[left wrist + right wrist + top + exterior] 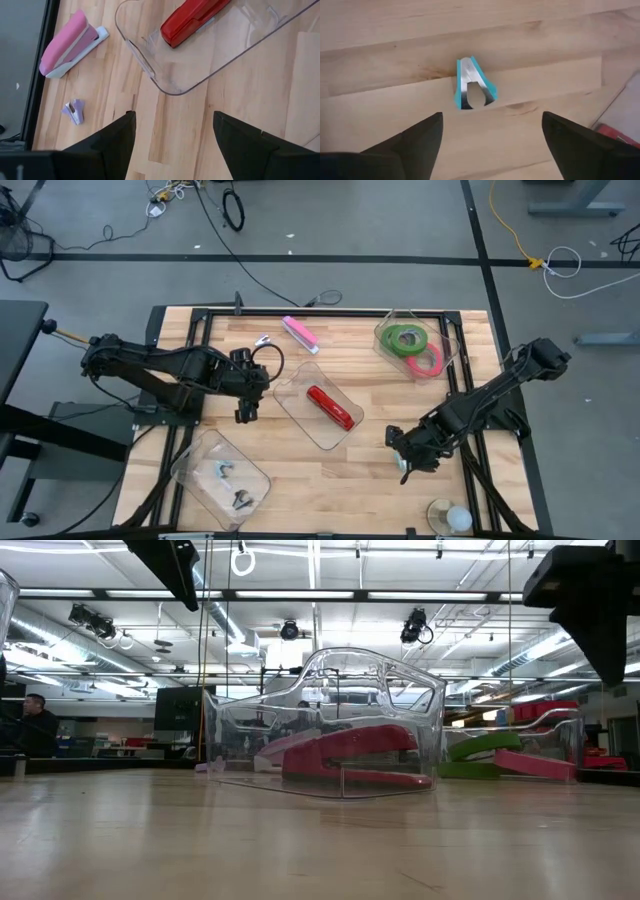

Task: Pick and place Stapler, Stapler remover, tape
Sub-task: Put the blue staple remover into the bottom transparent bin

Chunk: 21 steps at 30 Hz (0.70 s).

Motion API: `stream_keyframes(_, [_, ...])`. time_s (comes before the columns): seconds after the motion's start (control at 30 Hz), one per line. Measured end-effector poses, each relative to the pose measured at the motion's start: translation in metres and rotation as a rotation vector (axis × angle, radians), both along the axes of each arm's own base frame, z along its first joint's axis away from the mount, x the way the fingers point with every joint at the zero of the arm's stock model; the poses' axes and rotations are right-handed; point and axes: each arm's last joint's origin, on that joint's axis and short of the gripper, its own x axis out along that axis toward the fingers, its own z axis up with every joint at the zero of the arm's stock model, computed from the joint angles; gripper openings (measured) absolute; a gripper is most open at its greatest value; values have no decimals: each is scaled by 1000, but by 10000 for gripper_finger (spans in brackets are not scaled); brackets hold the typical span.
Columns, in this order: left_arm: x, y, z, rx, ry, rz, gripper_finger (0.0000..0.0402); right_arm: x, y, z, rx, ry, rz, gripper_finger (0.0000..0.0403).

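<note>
Spanning bare wood, table (330,480); cabled grey floor (380,240) beyond.

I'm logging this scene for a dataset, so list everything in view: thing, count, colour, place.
Stapler: one, red, inside the middle clear tray.
Stapler: one, pink, on bare wood at the table's far edge.
Stapler remover: one, lilac, on the wood near the pink stapler.
Stapler remover: one, teal, on the wood under the right tool.
Stapler removers: two, one light blue and one dark, in the near-left clear tray.
Tape: green rings plus one red-pink, in the far-right clear tray.
Person: one, background of the low view.
Left tool: open, beside the middle tray.
Right tool: open, above the teal remover.
</note>
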Motion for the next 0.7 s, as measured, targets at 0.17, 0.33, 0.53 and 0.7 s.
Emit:
stream_keyframes(0.17, [0, 0, 0, -1, 0, 1, 265, 4, 2, -5, -5, 6, 11, 352])
stream_keyframes(0.33, [0, 0, 0, 0, 0, 1, 265, 12, 8, -16, -1, 20, -10, 357])
stream_keyframes(0.53, [0, 0, 0, 0, 0, 1, 265, 22, 14, -35, -18, 51, -10, 357])
stream_keyframes(0.7, [0, 0, 0, -1, 1, 1, 265, 26, 18, -49, -31, 98, -52, 357])
